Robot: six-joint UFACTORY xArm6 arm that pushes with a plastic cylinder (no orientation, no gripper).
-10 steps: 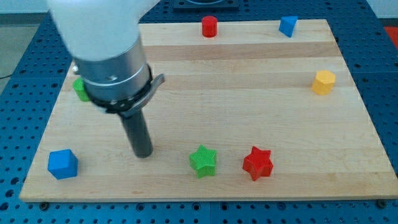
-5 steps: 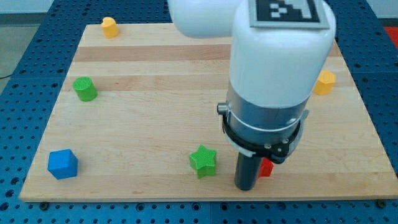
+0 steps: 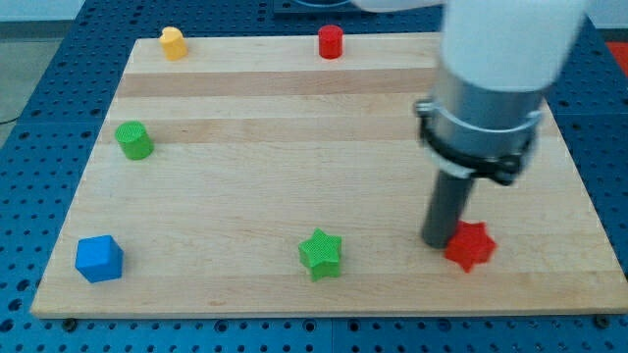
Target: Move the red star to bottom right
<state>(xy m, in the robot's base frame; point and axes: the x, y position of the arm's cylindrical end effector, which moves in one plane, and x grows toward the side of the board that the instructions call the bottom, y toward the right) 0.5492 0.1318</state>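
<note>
Low at the view's bottom right of the bench [image 3: 294,176], my tip [image 3: 439,242] touches the red star [image 3: 469,245] on its left side. Well to the left lie a green star [image 3: 321,254] and a blue cube [image 3: 98,259]. No gripper is fitted, only the rod.
</note>
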